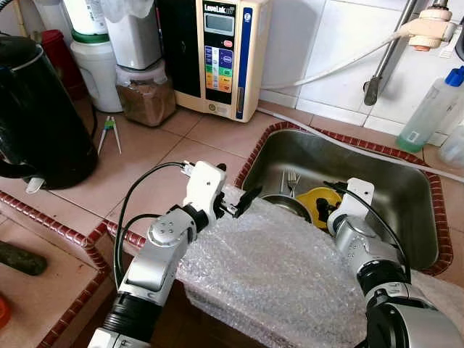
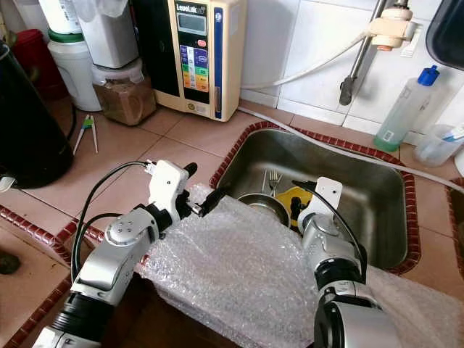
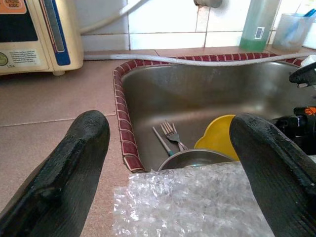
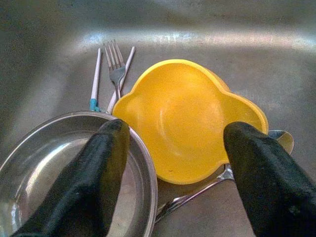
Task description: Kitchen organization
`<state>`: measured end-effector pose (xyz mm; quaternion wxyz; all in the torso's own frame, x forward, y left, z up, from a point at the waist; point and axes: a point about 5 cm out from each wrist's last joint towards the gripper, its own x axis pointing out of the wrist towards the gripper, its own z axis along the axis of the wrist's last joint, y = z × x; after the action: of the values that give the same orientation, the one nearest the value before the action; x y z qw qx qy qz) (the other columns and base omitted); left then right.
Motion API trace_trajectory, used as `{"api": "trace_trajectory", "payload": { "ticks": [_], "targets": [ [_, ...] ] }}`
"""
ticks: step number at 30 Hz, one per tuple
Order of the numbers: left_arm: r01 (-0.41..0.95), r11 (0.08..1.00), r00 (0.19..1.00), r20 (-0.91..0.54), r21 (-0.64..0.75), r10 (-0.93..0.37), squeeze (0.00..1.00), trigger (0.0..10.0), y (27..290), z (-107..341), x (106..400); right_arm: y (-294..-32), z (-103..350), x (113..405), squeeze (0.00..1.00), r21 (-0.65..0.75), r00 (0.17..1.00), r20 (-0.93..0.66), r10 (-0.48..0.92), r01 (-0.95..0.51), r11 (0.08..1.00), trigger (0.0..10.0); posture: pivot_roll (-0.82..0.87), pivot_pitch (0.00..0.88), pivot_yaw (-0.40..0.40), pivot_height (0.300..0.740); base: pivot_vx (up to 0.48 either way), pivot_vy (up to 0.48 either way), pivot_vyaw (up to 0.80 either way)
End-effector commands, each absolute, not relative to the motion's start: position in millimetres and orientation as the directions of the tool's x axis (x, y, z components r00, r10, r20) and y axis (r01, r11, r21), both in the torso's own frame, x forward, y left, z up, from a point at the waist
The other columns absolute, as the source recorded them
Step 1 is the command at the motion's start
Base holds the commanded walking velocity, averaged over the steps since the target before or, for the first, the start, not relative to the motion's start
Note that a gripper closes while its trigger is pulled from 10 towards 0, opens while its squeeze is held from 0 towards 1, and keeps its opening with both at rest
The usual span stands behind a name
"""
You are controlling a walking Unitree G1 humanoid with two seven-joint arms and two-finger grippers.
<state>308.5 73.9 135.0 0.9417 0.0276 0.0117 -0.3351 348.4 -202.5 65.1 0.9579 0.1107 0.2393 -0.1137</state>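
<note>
A steel sink (image 1: pixel 377 181) holds a yellow bowl (image 4: pixel 185 121), a steel bowl (image 4: pixel 64 173), a fork (image 4: pixel 114 64), a thin pair of chopsticks (image 4: pixel 95 81) and a spoon (image 4: pixel 281 139). A sheet of bubble wrap (image 1: pixel 268 268) covers the sink's front edge. My right gripper (image 4: pixel 173 143) hangs open just above the yellow bowl, one finger over the steel bowl's rim. My left gripper (image 1: pixel 243 203) is open at the sink's front left corner, above the edge of the bubble wrap, holding nothing.
On the tiled counter to the left stand a black kettle (image 1: pixel 36 116), a jar with brown contents (image 1: pixel 145 94) and a cream water machine (image 1: pixel 221 54). Green tongs (image 1: pixel 109 130) lie near them. A white hose (image 1: pixel 341 69) and a green bottle (image 1: pixel 431 109) are behind the sink.
</note>
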Motion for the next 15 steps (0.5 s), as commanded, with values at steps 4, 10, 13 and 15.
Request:
{"api": "trace_trajectory", "payload": {
  "ticks": [4, 10, 13, 15],
  "targets": [
    [0.633, 0.772, 0.774, -0.019, 0.063, -0.633, 1.00, 10.0, 71.3, 143.8, 310.9, -201.2, 65.5, 348.2, 1.00, 0.122, 0.861, -0.480, -0.165, 0.252, 0.960, 10.0, -0.01, 0.007, 0.005, 0.740, 0.000, 0.000, 0.00],
    [0.633, 0.772, 0.774, -0.019, 0.063, -0.633, 1.00, 10.0, 71.3, 143.8, 310.9, -201.2, 65.5, 348.2, 1.00, 0.122, 0.861, -0.480, -0.165, 0.252, 0.960, 10.0, -0.01, 0.007, 0.005, 0.740, 0.000, 0.000, 0.00],
    [0.633, 0.772, 0.774, -0.019, 0.063, -0.633, 1.00, 10.0, 71.3, 143.8, 310.9, -201.2, 65.5, 348.2, 1.00, 0.122, 0.861, -0.480, -0.165, 0.252, 0.960, 10.0, -0.01, 0.007, 0.005, 0.740, 0.000, 0.000, 0.00],
    [0.633, 0.772, 0.774, -0.019, 0.063, -0.633, 1.00, 10.0, 71.3, 143.8, 310.9, -201.2, 65.5, 348.2, 1.00, 0.122, 0.861, -0.480, -0.165, 0.252, 0.960, 10.0, -0.01, 0.007, 0.005, 0.740, 0.000, 0.000, 0.00]
  ]
}}
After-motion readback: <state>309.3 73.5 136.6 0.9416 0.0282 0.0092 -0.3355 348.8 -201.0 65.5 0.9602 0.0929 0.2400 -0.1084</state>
